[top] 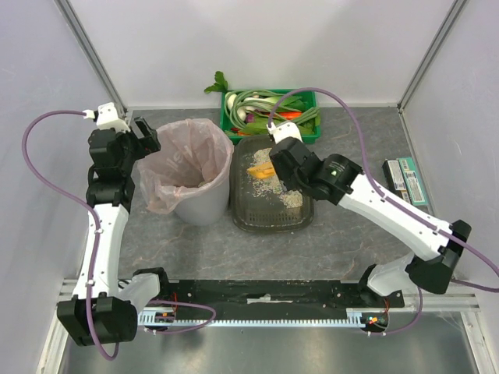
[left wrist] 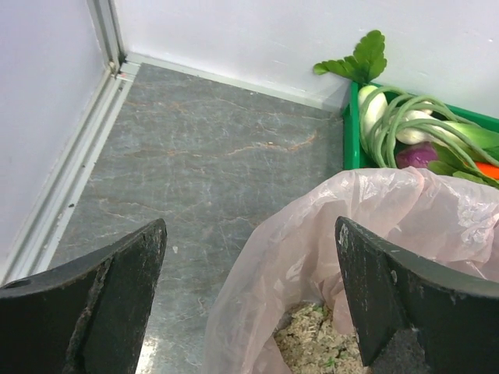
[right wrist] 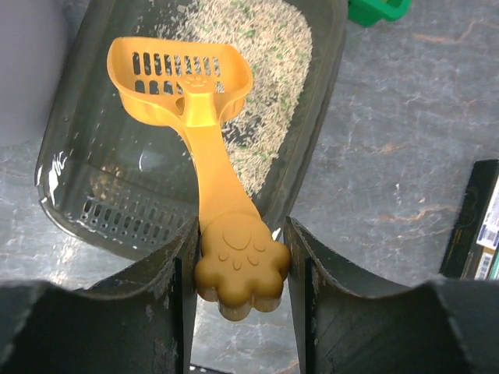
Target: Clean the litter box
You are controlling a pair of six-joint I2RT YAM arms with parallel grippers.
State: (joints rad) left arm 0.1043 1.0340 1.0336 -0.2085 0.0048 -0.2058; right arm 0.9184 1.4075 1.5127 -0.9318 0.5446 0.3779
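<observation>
Nearest the overhead lens: black mounting rail (top: 234,290) along the near edge of the desk (top: 195,249). Beyond it, mid-desk, litter box (top: 273,227) just right of the round grey bin (top: 199,209) with its pink liner (top: 168,167), the two nearly touching. Over the box's far end, right claw (top: 273,164), clamped on an orange scoop (top: 261,170). At the bin's far left rim, left claw (top: 148,140).

From the left wrist: black fingers (left wrist: 117,304) spread wide apart, nothing gripped between them. Below, liner bulging around the bin's mouth, pale litter (left wrist: 312,343) lying at the bottom. Behind, against the back wall, green crate (left wrist: 350,132) of vegetables.

From the right wrist: fingers (right wrist: 156,312) pressed on the scoop's paw-shaped handle end, slotted head reaching out over the box. No clumps showing on the slots. Cannot tell whether the head touches the tray floor.

Judged as mid-task, between scoops: some litter in the bin, more left in the box. Calls next for dipping the head into the remaining heap, pushing under it, lifting level, then swinging left to the bin without spilling across the narrow gap.

Box itself: shallow, dark grey, glossy, rounded at the corners, a ribbed pattern on its floor. Beige grainy litter flecked with green over only part of that floor, bare plastic elsewhere.
</observation>
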